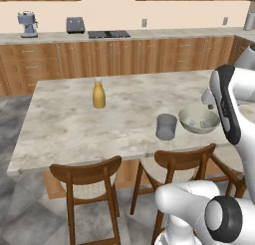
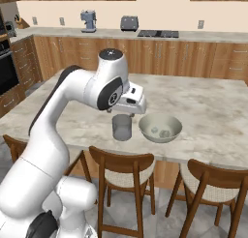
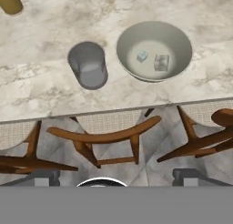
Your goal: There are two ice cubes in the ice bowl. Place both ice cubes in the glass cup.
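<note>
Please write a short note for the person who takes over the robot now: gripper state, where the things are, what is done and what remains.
Gripper: open, empty, above the counter's near edge.
Plain grey translucent glass cup: upright on the marble counter, empty, beside the bowl.
Pale green-grey ice bowl: holds both small ice cubes.
Done: nothing.
Left: move both cubes into the cup.

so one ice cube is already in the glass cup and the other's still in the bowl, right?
No. Both ice cubes are in the ice bowl, as the hand view shows. The glass cup beside it holds none yet.
</note>
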### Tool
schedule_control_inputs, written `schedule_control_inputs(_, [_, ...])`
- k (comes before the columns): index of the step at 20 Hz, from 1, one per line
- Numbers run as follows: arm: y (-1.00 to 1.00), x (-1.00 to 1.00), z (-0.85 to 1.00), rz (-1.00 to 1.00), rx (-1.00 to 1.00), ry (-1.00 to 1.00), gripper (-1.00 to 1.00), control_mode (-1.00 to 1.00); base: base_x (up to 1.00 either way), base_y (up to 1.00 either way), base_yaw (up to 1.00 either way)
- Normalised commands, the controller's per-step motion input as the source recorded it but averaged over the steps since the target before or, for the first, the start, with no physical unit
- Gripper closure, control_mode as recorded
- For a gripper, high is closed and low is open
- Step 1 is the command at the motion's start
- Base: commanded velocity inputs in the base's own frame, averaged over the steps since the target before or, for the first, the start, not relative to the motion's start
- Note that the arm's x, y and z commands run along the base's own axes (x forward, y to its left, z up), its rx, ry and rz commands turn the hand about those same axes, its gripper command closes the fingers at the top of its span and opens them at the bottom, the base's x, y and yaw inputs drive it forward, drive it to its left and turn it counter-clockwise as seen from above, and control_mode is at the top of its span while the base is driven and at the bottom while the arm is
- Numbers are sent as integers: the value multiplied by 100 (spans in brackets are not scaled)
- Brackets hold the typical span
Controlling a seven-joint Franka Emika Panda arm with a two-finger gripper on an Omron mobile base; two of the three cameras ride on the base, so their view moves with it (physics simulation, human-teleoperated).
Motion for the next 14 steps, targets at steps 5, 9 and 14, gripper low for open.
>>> schedule_control_inputs(5, [-28, 22, 0, -1, 2, 8, -100, -100, 0, 0, 0])
schedule_control_inputs(9, [-28, 33, -6, -2, 4, 11, -100, -100, 0, 0, 0])
schedule_control_inputs(14, [-27, 63, -32, -4, 0, 11, -100, -100, 0, 0, 0])
